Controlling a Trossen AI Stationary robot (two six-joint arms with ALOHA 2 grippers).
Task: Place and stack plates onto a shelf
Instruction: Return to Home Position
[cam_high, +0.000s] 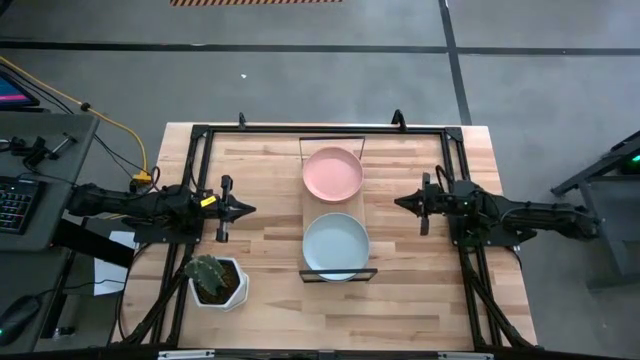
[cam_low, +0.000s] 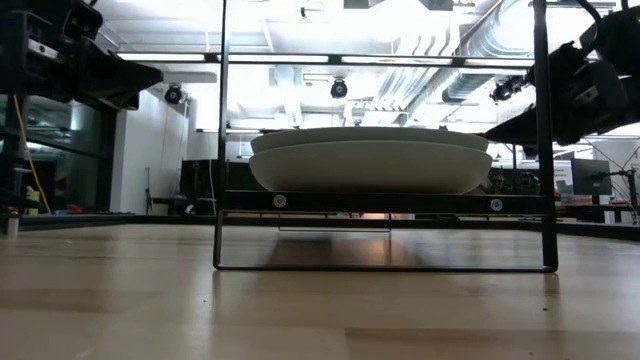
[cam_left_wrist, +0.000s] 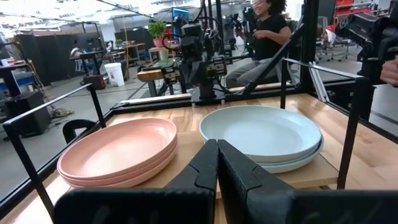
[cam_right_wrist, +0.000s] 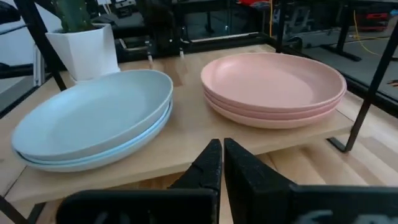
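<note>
Left arm (cam_high: 150, 205) sits back at the worktop's (cam_high: 270, 170) left edge. Left jaws are clenched tip to tip w/ nothing btwn them, aimed across at the shelf (cam_high: 310, 206). Cactus pot (cam_high: 215, 282) stands off to one side of the left jaws, slightly behind their tips and apart from everything; not part of the job.

Straight ahead of the left jaws, well apart, is the bare strip of shelf board btwn the two stacks. Pink stack (cam_high: 333, 172) lies ahead & to one side of that line, pale blue-grey stack (cam_high: 335, 245) ahead & to the other. A small gap separates them. In the left wrist view the pink stack shows three nested rims. The blue-grey one shows at least two; exact count unclear. The high view shows no loose plate on the worktop.

Right arm (cam_high: 520, 212) mirrors the left one at the right edge. Right jaws are also clenched & empty, pointing back at the same gap btwn stacks, well apart from the shelf frame.

Judgement: stacking looks done, since every visible plate is on the shelf & none is gripped. Only thing left, prob., is parking both arms, and they look near parked. Risk looks low: both sets of jaws are clear of the frame posts, so a retreat shd not nudge the shelf.
</note>
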